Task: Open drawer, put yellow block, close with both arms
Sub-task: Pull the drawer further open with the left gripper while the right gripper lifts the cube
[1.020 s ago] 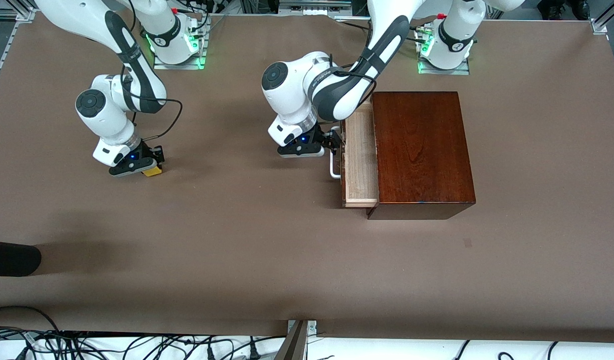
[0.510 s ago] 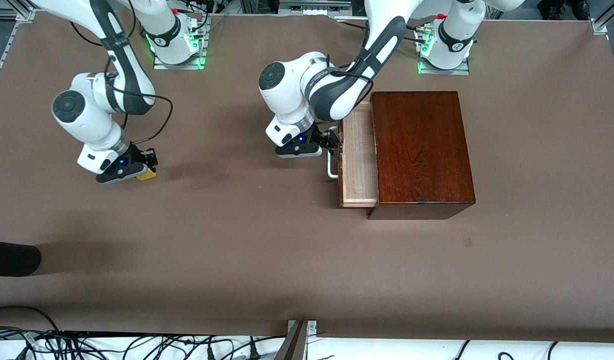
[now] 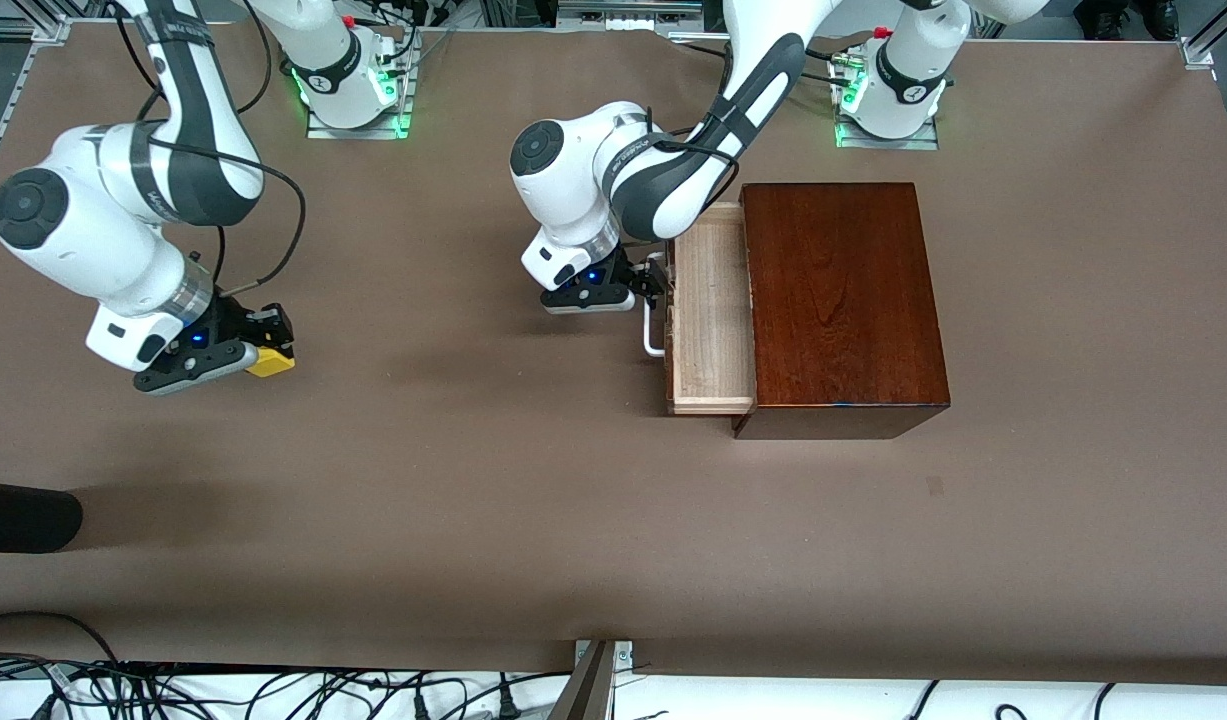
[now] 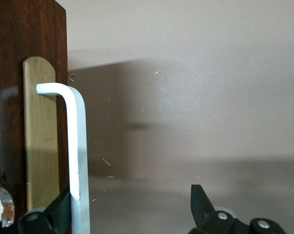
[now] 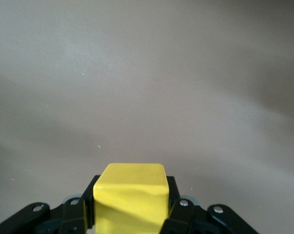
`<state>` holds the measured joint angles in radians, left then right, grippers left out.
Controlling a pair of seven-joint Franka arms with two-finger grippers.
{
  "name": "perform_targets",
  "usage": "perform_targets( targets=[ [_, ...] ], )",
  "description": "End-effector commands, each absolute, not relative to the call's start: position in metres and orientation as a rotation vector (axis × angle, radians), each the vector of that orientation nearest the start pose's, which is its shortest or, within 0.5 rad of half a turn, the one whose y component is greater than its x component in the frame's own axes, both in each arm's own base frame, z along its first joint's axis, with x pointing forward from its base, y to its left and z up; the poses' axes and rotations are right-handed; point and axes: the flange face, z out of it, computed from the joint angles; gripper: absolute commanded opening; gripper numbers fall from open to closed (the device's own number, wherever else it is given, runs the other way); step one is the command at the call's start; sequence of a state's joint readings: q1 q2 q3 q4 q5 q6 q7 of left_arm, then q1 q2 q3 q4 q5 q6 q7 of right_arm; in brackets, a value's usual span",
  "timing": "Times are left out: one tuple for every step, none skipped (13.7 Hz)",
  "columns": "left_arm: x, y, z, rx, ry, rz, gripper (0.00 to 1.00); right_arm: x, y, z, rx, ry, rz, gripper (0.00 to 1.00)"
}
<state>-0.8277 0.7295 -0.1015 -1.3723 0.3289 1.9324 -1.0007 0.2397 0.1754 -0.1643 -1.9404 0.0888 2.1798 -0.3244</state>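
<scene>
Lifted higher, right tool (image 3: 258, 348) clamps yellow block (image 3: 270, 362); left tool (image 3: 651, 285), wide, straddles drawer (image 3: 708, 320) handle (image 3: 652, 330).

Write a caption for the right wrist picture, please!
Right end effector shut on the yellow block, above the brown table.

Brown table (image 3: 473, 520), black cables (image 3: 273, 695) along its nearer edge, yellow block (image 3: 23, 515) at right arm's end

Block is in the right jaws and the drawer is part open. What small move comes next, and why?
Probably keep pulling: the left gripper has its open jaws hooked around the white bar handle, and the pale wooden drawer is only partly out of the dark mahogany box. The right gripper, shut on the small yellow cube, should carry it toward the drawer.
</scene>
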Motion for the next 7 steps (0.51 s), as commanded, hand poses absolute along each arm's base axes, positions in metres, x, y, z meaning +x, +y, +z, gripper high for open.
perform_targets(
  targets=[
    [0.427, -0.605, 0.281, -3.015, 0.072, -0.127, 1.0, 0.612, 0.063, 0.43, -3.03, -0.572, -0.096, 0.16],
    [0.427, -0.605, 0.281, -3.015, 0.072, -0.127, 1.0, 0.615, 0.063, 0.436, -3.03, -0.572, -0.092, 0.16],
    [0.428, -0.606, 0.284, -3.019, 0.071, -0.133, 1.0, 0.617, 0.063, 0.442, -3.029, -0.574, -0.097, 0.16],
    [0.428, -0.608, 0.287, -3.025, 0.069, -0.137, 1.0, 0.618, 0.063, 0.444, -3.03, -0.579, -0.103, 0.16],
    [0.427, -0.61, 0.289, -3.029, 0.072, -0.141, 1.0, 0.619, 0.064, 0.449, -3.03, -0.582, -0.115, 0.16],
    [0.426, -0.611, 0.29, -3.033, 0.072, -0.141, 1.0, 0.619, 0.065, 0.45, -3.028, -0.587, -0.113, 0.16],
    [0.426, -0.612, 0.292, -3.04, 0.065, -0.133, 1.0, 0.619, 0.065, 0.45, -3.029, -0.593, -0.115, 0.16]
  ],
)
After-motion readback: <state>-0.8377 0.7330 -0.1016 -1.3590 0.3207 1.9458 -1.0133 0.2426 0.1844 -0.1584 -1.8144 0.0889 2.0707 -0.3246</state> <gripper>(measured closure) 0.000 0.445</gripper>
